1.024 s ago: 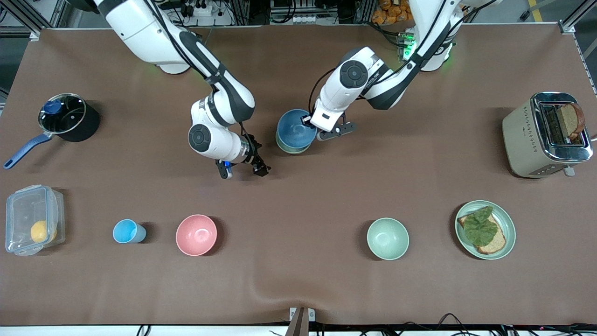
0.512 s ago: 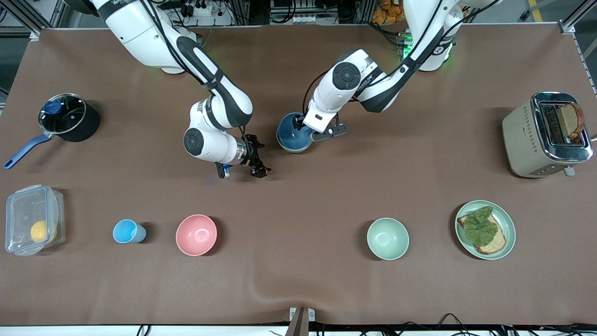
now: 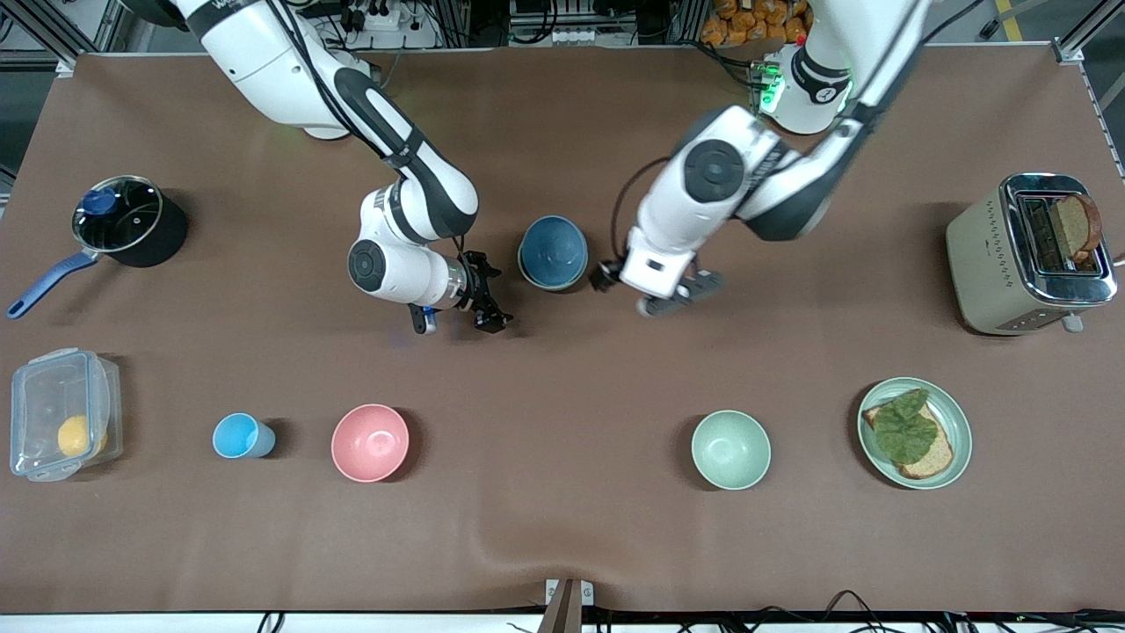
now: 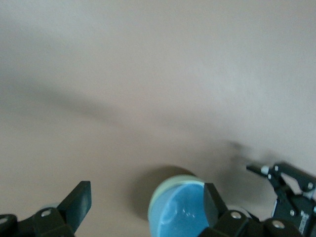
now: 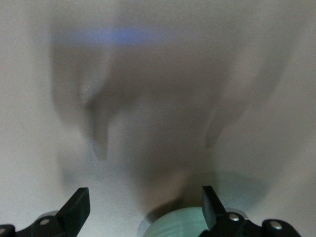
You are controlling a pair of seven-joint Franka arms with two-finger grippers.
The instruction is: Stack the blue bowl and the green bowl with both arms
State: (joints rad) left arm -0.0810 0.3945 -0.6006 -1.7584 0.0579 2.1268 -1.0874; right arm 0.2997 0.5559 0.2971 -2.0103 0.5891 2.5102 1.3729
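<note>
Left tool (image 3: 626, 286): hung over the tabletop (image 3: 562, 527) with fingers wide apart, empty, just beside the stack, toward the left arm's end. Right tool (image 3: 457, 318): waited, also spread and empty, near the stack toward the right arm's end. Blue bowl (image 3: 552, 252): sat inside the green bowl (image 4: 177, 179), mouth up; round, so had no long axis. Judged stacked; needed only a clear retreat.
</note>
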